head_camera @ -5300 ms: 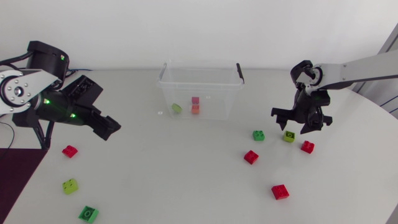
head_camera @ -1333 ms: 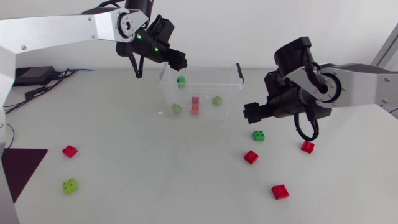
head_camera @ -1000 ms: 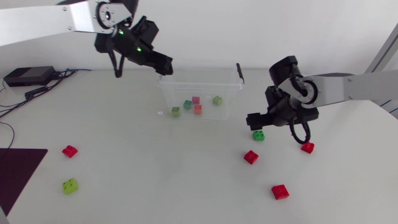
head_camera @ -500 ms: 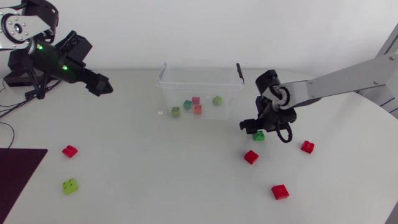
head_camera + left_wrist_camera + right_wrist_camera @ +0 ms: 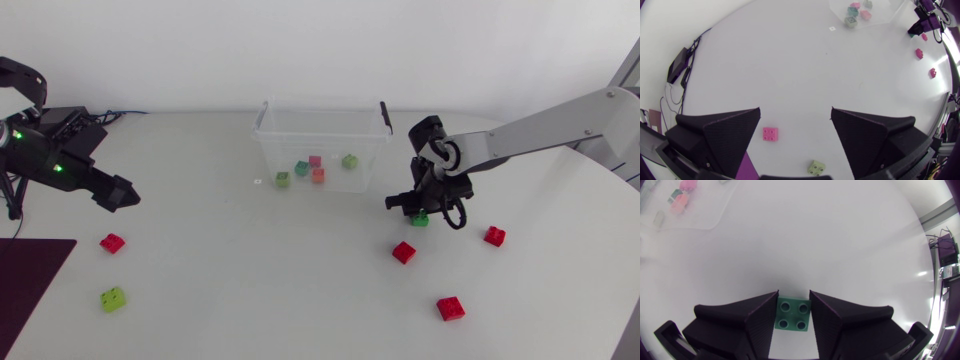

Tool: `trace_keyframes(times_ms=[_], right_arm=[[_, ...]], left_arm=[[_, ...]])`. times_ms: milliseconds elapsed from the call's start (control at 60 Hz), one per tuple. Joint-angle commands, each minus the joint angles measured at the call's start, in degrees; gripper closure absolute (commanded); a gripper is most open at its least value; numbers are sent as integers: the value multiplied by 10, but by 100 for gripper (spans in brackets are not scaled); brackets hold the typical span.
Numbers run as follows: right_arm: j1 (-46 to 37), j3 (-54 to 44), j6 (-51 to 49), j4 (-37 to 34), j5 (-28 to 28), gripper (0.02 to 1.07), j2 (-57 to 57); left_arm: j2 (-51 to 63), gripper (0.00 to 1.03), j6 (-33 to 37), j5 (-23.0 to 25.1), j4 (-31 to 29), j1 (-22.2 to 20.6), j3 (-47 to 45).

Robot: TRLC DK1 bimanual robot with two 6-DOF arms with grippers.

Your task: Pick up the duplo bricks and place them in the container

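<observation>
Just right of the container (image 5: 262, 130), the right gripper (image 5: 793, 297) is closed narrowly on a green brick (image 5: 792, 314), with both fingers against its sides, low over the table (image 5: 250, 270). Inside the container lie five bricks (image 5: 301, 168). At the table's left the left gripper (image 5: 795, 110) hangs wide apart, holding nothing, above a red brick (image 5: 770, 133) and a lime brick (image 5: 816, 167). Three red bricks (image 5: 403, 252) lie loose near the right arm.

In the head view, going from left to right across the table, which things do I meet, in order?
The left gripper → container → right gripper with green brick → red brick near the front edge → red brick farthest right.
</observation>
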Motion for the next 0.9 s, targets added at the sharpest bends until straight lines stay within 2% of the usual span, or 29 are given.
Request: trace_keyframes(times_ms=[0, 100, 150, 317, 383, 550, 683, 883], right_arm=[[-9, -31, -10, -14, -4, 74, -20], [-12, -53, -23, -14, -13, 75, -67], [-12, -65, -27, -17, -24, 75, -95], [-12, -83, -38, -33, -37, 75, -177], [-10, -81, -42, -36, -40, 75, -208], [2, -52, -43, -69, -40, 75, -257], [12, -32, -42, -88, -47, 75, -284], [25, 15, -38, -106, -56, 75, -303]], left_arm=[[-12, 5, 29, 2, -8, 14, -25], [-3, 5, 54, -4, -4, 38, -35], [10, 5, 80, -25, 22, 52, -49], [59, 5, 148, -24, 32, 107, -58], [76, 5, 177, -17, 58, 127, -73], [105, 5, 217, 3, 76, 139, -87], [135, 5, 226, 21, 81, 150, -75], [198, 6, 228, 27, 128, 168, -55]])
